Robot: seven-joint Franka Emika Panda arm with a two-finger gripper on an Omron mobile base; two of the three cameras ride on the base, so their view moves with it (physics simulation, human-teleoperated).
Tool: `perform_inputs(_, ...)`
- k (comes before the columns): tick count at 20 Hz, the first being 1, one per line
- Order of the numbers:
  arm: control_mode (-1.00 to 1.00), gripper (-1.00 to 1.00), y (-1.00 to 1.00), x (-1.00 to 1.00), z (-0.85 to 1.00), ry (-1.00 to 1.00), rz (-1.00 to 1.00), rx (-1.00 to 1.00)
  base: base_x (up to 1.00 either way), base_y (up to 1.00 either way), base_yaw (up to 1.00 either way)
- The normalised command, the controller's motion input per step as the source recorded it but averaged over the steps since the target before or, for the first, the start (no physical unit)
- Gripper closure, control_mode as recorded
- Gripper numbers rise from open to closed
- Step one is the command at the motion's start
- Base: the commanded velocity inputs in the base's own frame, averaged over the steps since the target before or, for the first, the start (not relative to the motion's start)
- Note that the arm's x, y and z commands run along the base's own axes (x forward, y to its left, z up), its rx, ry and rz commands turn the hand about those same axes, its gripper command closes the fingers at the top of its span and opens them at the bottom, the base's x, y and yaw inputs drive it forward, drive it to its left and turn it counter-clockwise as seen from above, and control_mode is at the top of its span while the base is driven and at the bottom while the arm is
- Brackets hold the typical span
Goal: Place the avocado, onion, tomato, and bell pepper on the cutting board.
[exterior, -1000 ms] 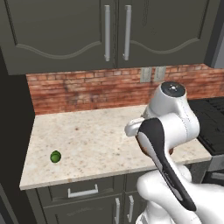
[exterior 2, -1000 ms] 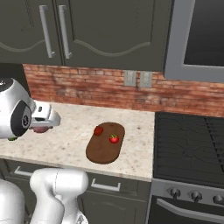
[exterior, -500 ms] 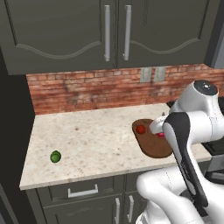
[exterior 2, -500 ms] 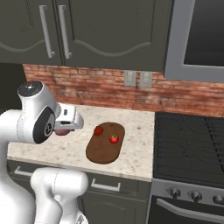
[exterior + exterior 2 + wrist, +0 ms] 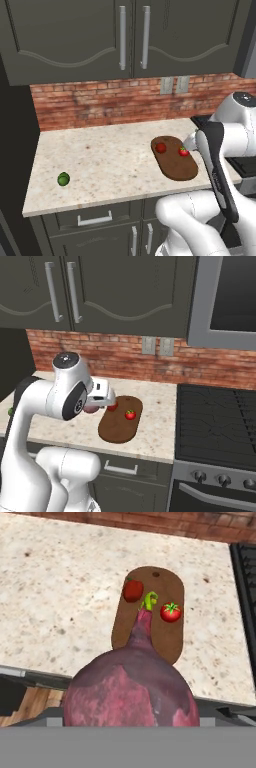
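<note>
The onion [image 5: 131,692] rides in the pincer [image 5: 98,404], its pinkish-purple bulk pressed close to the hand camera with its tapered neck and green sprout pointing toward the cutting board [image 5: 149,641] below; the jaws stand wide around it, clamped on its girth. Over the last second the arm has swung from the left part of the counter [image 5: 110,160] across to the board, so the onion now hangs above the board's near end rather than far off to the side — in the right base view it shows as a dull purple patch just under the hand, beside the board's left edge. The bell pepper [image 5: 133,590] and the tomato [image 5: 170,612] already lie on the board, near each other but apart. The avocado [image 5: 63,179] sits alone near the counter's left front, well apart from everything. By my reading two items are placed, the third is about to go down, and the avocado remains to fetch.
</note>
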Motion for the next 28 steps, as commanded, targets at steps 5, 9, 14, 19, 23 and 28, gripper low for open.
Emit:
perform_inputs(5,-1.0,1.0,-0.04,0.43,-0.27,0.0,0.0,0.0,0.0,0.0,0.0)
perform_inputs(9,-1.0,1.0,-0.07,0.5,-0.22,0.0,0.0,0.0,0.0,0.0,0.0)
perform_inputs(14,-1.0,1.0,0.0,0.52,-0.2,0.0,0.0,0.0,0.0,0.0,0.0)
perform_inputs(19,-1.0,1.0,0.0,0.44,-0.23,0.0,0.0,0.0,0.0,0.0,0.0)
perform_inputs(23,-1.0,1.0,0.0,0.18,-0.22,0.0,0.0,0.0,0.0,0.0,0.0)
perform_inputs(28,-1.0,1.0,0.0,0.23,-0.28,0.0,0.0,0.0,0.0,0.0,0.0)
